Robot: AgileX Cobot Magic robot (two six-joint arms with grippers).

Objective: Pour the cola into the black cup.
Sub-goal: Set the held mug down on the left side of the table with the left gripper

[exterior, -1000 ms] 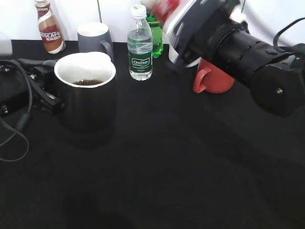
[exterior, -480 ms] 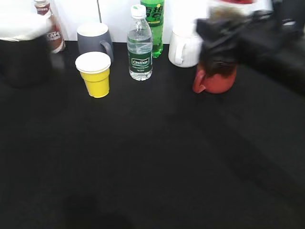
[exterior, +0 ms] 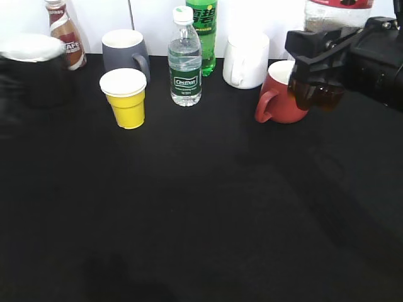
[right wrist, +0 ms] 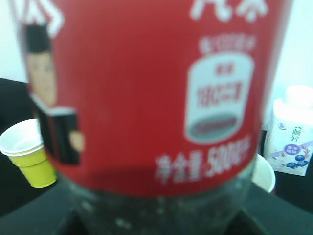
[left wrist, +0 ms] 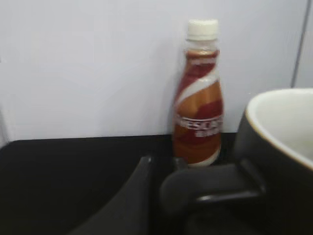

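The right gripper [exterior: 315,66] clamps the cola bottle [exterior: 324,56] upright; the left gripper's [left wrist: 195,196] closure on the black mug [exterior: 31,69] cannot be told. Both vessels are best set down level and gently.

On the black table [exterior: 189,207], well left of the right pincer [exterior: 315,66], a yellow paper cup [exterior: 125,98] stands before a grey mug [exterior: 124,50]. A clear water bottle [exterior: 184,58] and a green soda bottle [exterior: 204,34] stand nearer it. A white mug [exterior: 245,61] and a red mug [exterior: 280,95] sit just beside it. A coffee bottle [left wrist: 198,95] stands far left.
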